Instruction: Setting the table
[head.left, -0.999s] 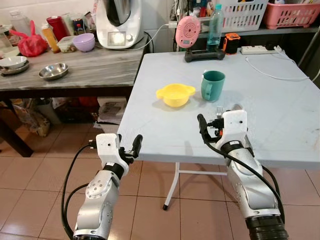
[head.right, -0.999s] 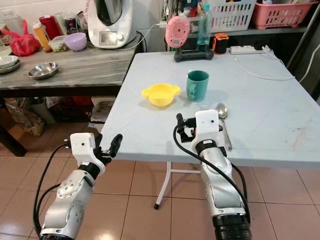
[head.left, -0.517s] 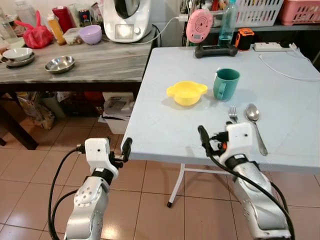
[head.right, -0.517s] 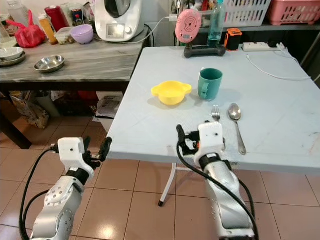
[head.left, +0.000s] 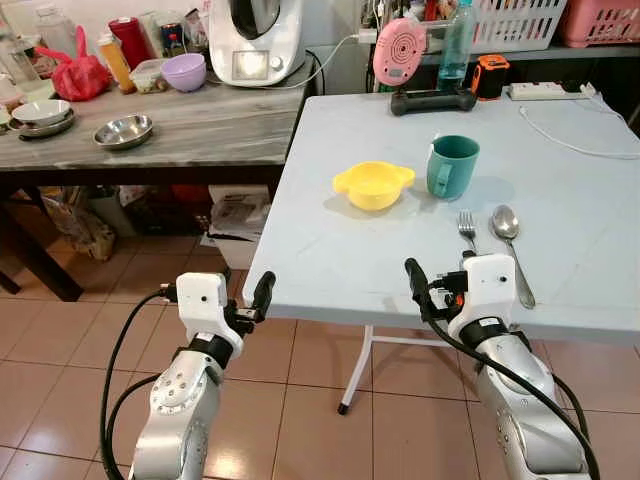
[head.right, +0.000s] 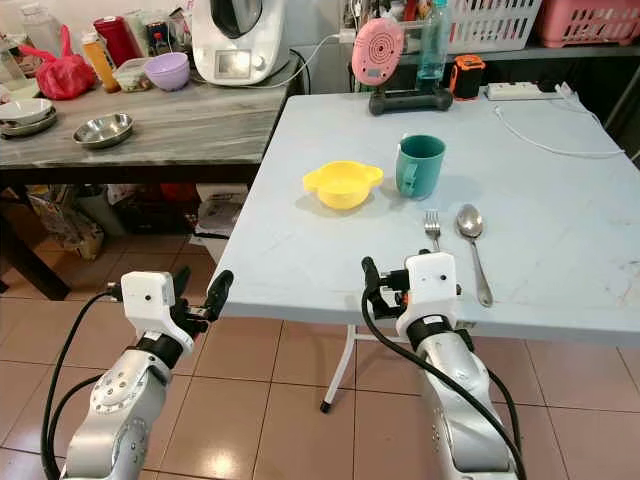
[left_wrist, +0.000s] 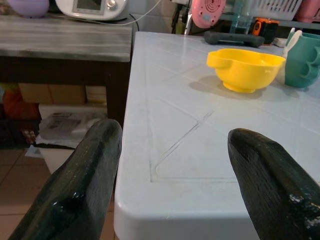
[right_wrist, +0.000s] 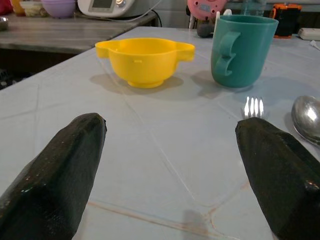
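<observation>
On the pale blue table (head.left: 330, 260) a yellow bowl (head.left: 373, 185) stands left of a teal mug (head.left: 452, 167). Nearer the front edge, a fork (head.left: 466, 228) and a spoon (head.left: 507, 225) lie side by side, handles toward me. My right gripper (head.left: 440, 290) hovers open at the table's front edge, just short of the fork, with nothing between its fingers (right_wrist: 55, 170). Off the table's front left corner my left gripper (head.left: 248, 300) is held open and empty. Its fingers (left_wrist: 80, 185) frame that corner in the left wrist view.
A wooden counter (head.left: 200, 125) on the left carries steel bowls (head.left: 123, 131), a purple bowl (head.left: 184, 71) and a kitchen machine (head.left: 255, 40). At the table's back stand a pink round device (head.left: 399, 50), a bottle and a power strip (head.left: 545, 91) with a white cable (head.left: 570, 140). Tiled floor lies below.
The camera has turned slightly left and down. My right gripper, which hung over the cutlery a second ago, has pulled back to the front edge, uncovering fork and spoon.
</observation>
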